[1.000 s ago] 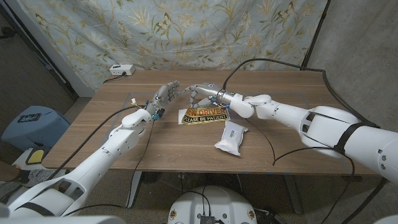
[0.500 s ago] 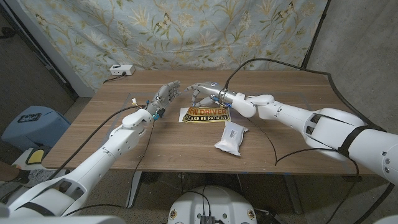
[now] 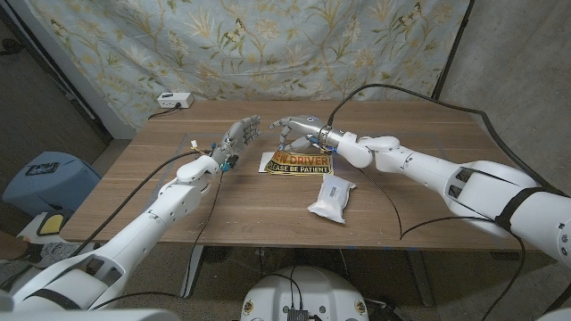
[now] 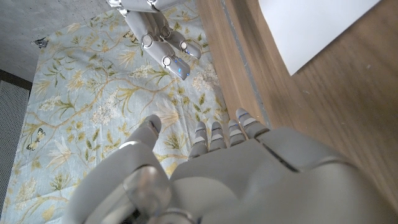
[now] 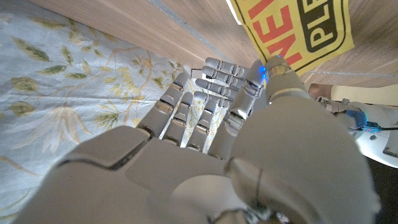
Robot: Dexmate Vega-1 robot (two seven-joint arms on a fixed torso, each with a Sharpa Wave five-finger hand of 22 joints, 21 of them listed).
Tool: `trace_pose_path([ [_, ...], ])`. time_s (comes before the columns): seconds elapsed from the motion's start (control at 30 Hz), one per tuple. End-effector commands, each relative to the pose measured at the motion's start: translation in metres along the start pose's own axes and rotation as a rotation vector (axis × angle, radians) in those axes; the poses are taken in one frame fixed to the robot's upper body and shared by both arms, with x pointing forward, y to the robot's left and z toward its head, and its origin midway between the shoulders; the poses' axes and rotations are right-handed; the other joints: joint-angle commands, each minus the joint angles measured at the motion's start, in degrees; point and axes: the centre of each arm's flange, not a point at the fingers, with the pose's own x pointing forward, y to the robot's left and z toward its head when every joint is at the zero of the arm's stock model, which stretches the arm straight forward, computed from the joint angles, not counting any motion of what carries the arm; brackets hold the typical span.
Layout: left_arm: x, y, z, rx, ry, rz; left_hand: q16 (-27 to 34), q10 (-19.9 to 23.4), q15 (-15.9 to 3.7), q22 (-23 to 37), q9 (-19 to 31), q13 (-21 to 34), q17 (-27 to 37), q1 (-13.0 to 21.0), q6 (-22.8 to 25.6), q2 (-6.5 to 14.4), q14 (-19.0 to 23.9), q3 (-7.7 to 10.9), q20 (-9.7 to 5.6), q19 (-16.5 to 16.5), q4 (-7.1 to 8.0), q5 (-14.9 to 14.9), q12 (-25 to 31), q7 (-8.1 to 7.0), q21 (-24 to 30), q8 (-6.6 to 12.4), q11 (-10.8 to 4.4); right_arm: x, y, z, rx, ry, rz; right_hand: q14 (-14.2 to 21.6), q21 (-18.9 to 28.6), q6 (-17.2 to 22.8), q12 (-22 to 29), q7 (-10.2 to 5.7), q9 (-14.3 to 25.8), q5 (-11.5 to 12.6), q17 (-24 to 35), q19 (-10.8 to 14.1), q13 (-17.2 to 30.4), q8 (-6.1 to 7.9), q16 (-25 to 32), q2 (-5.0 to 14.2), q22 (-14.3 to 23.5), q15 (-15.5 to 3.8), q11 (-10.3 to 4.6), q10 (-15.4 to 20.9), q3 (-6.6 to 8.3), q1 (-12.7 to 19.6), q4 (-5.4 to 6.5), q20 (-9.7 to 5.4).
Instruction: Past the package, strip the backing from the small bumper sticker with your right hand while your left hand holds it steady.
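Note:
The small bumper sticker [image 3: 299, 164], yellow and black with a white left end, is held up over the wooden table [image 3: 419, 134] just past the white package [image 3: 330, 196]. My right hand [image 3: 299, 132] holds the sticker's far edge with its fingers curled in. In the right wrist view its thumb tip [image 5: 274, 65] sits at the edge of the sticker [image 5: 305, 31]; thumb and finger pinch it there. My left hand [image 3: 237, 137] stands to the left of the sticker, fingers spread, holding nothing and apart from it. The left wrist view shows my left hand [image 4: 236, 174] near the sticker's white end [image 4: 311, 25].
A white power box [image 3: 174, 101] sits at the table's far left corner. A black cable [image 3: 393, 209] loops over the right side of the table. A blue bin [image 3: 40, 178] stands on the floor to the left. A floral curtain hangs behind.
My right hand has drifted slightly right, away from my left hand, still holding the sticker's far edge. The left hand and the package have hardly moved.

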Motion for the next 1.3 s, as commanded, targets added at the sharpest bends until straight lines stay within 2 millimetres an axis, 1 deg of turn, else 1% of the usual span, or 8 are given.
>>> trace_pose_path([
  [0.03,0.004,-0.003,-0.002,-0.005,0.006,-0.011,0.06,0.06,0.25,0.27,0.24,0.33,0.24,0.41,0.47,0.0,0.05,-0.08,0.17,0.11,-0.39,0.1,-0.03,-0.28,-0.01,-0.04,0.72,-0.01,-0.014,-0.001,-0.006,0.01,-0.026,0.17,-0.18,0.06,-0.17,-0.34,0.19,0.27,0.17,-0.11,-0.01,-0.15,0.14,0.19,0.28,-5.8,0.04,0.73,-0.28,0.47,-0.14,-1.44],
  [0.27,0.006,-0.006,-0.002,-0.022,0.008,-0.018,0.05,0.1,0.35,0.28,0.24,0.34,0.24,0.43,0.48,0.01,0.03,-0.13,0.25,0.11,-0.42,0.1,-0.02,-0.28,-0.01,-0.04,0.69,-0.016,-0.022,0.0,-0.013,0.012,-0.04,0.15,-0.2,0.06,-0.29,-0.39,0.2,0.29,0.21,-0.1,0.0,-0.23,0.13,0.21,0.28,-5.85,0.04,0.83,-0.44,0.46,-0.08,-1.43],
  [0.47,0.007,-0.007,-0.003,-0.032,0.008,-0.019,0.07,0.31,0.62,0.28,0.24,0.35,0.25,0.45,0.58,0.05,0.08,-0.19,0.26,0.09,-0.44,0.11,0.07,-0.24,0.0,-0.01,1.09,-0.019,-0.028,0.001,-0.018,0.016,-0.053,0.19,-0.2,0.1,-0.39,-0.42,0.2,0.32,0.24,-0.08,0.0,-0.27,0.15,0.25,0.28,-5.86,0.06,0.87,-0.54,0.45,-0.03,-1.4],
  [0.77,0.007,-0.008,-0.003,-0.041,0.01,-0.024,0.08,0.43,0.66,0.29,0.25,0.37,0.26,0.48,0.82,0.06,0.09,-0.25,0.34,0.16,-0.47,0.12,0.11,-0.07,0.03,0.06,1.11,-0.021,-0.029,0.004,-0.017,0.01,-0.056,0.28,-0.22,-0.05,-0.49,-0.42,0.22,0.36,0.29,-0.07,0.01,-0.42,0.18,0.31,0.28,-5.82,0.05,1.08,-0.71,0.47,0.03,-1.36],
  [1.03,0.004,-0.009,-0.004,-0.055,0.017,-0.023,0.09,0.53,0.67,0.3,0.25,0.38,0.26,0.52,0.98,0.09,0.14,-0.29,0.43,0.12,-0.5,0.13,0.15,0.1,0.02,0.1,1.14,-0.024,-0.036,0.006,-0.03,0.006,-0.063,0.29,-0.24,-0.02,-0.59,-0.42,0.23,0.38,0.32,-0.08,0.01,-0.47,0.19,0.41,0.29,-5.77,-0.03,1.16,-0.81,0.53,0.06,-1.32],
  [1.2,0.001,-0.01,-0.005,-0.069,0.04,-0.019,0.11,0.59,0.85,0.3,0.25,0.4,0.27,0.52,1.01,0.08,0.21,-0.35,0.61,0.19,-0.52,0.13,0.17,0.11,0.05,0.09,1.35,-0.029,-0.039,0.003,-0.027,0.018,-0.068,0.32,-0.24,-0.05,-0.62,-0.46,0.24,0.4,0.34,-0.07,0.02,-0.52,0.21,0.44,0.29,-5.79,-0.04,1.28,-0.87,0.56,0.07,-1.34],
  [1.27,-0.001,-0.01,-0.004,-0.059,0.065,-0.005,0.11,0.62,1.0,0.31,0.25,0.4,0.26,0.51,1.05,0.03,0.23,-0.39,0.62,0.18,-0.53,0.13,0.18,0.07,0.05,0.09,1.37,-0.031,-0.04,0.002,-0.03,0.021,-0.068,0.36,-0.23,0.0,-0.66,-0.5,0.24,0.4,0.34,-0.04,0.02,-0.52,0.22,0.41,0.29,-5.76,-0.02,1.27,-0.91,0.57,0.07,-1.3],
  [1.3,-0.001,-0.01,-0.003,-0.064,0.069,0.001,0.22,0.87,1.37,0.3,0.25,0.41,0.26,0.41,1.51,-0.35,0.59,-0.58,0.82,0.36,-0.63,0.13,0.28,0.13,0.12,0.25,1.58,-0.031,-0.04,0.002,-0.03,0.023,-0.068,0.36,-0.24,-0.01,-0.66,-0.49,0.24,0.4,0.34,-0.05,0.02,-0.52,0.22,0.42,0.29,-5.76,-0.06,1.28,-0.92,0.57,0.07,-1.28],
])
